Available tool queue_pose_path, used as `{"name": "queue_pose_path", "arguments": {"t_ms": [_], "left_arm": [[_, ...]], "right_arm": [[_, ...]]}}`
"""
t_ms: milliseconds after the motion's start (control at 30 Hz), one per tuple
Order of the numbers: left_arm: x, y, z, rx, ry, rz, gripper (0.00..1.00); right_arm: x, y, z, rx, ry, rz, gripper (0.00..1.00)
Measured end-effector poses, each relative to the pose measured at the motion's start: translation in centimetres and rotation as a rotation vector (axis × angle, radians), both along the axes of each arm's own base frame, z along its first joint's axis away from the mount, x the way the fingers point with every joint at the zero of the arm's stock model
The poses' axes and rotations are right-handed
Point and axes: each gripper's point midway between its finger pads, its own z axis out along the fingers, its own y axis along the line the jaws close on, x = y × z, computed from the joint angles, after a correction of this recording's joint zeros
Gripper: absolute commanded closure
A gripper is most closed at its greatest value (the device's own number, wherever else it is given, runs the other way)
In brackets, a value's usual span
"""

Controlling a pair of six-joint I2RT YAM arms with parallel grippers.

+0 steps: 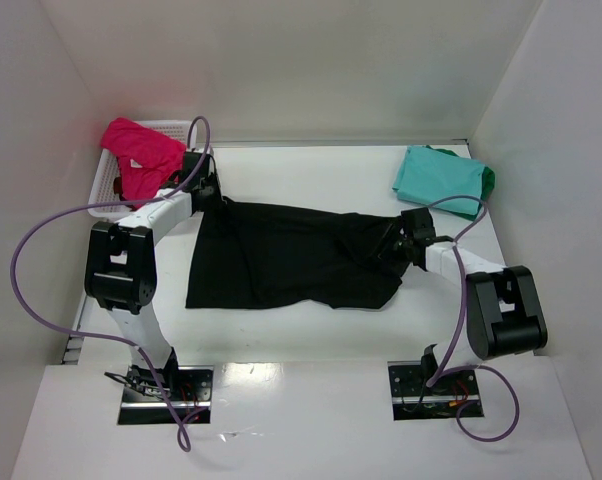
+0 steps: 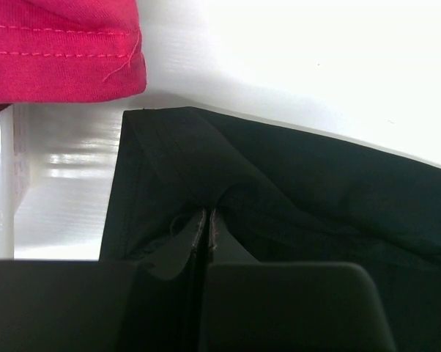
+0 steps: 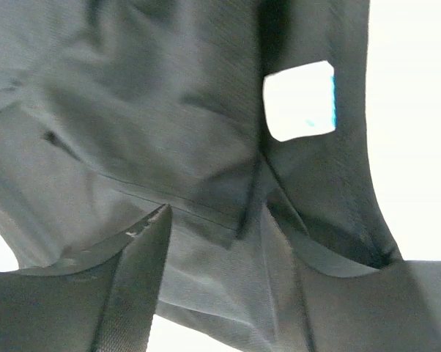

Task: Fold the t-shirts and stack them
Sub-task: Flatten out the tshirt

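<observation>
Ideally, with the left gripper (image 2: 207,220) pinched shut on the soft black cloth t-shirt (image 1: 281,260) spread on the white table (image 1: 311,170), the half-open right gripper (image 3: 215,213) should close on its right edge before folding.

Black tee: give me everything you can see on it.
The black t-shirt is thin, matte cloth, spread mostly flat but wrinkled across the middle of the table. A small white neck label with a light-blue edge shows in the right wrist view. The left gripper is shut on its far-left corner; the right gripper sits open at bunched cloth at its right end. No other shirt touches it.
</observation>
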Motion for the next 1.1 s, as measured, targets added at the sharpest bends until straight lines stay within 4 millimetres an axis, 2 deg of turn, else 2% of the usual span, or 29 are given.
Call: {"name": "queue_pose_path", "arguments": {"t_ms": [100,300,433,633,767,967,1033,1100], "left_arm": [[0.0,0.0,0.0,0.0,0.0,-0.001,1.0],[0.0,0.0,0.0,0.0,0.0,-0.001,1.0],[0.0,0.0,0.0,0.0,0.0,-0.001,1.0],[0.0,0.0,0.0,0.0,0.0,-0.001,1.0],[0.0,0.0,0.0,0.0,0.0,-0.001,1.0],[0.0,0.0,0.0,0.001,0.001,-0.001,1.0],[0.0,0.0,0.0,0.001,0.001,-0.001,1.0],[0.1,0.0,0.3,0.003,0.0,-0.002,1.0]], "right_arm": [[-1.0,-0.1,-0.9,0.005,0.031,-0.018,0.45],[-0.7,-0.1,-0.7,0.012,0.018,-0.03,0.54],[-0.2,0.0,-0.6,0.02,0.0,-0.037,0.7],[0.0,0.2,-1.6,0.025,0.027,-0.036,0.81],[0.5,0.6,-1.8,0.031,0.021,-0.022,0.99],[1.3,0.7,-1.4,0.027,0.012,-0.017,1.0],[2.4,0.6,-0.4,0.017,-0.01,-0.018,1.0],[4.3,0.6,1.6,0.004,-0.059,-0.016,1.0]]}}
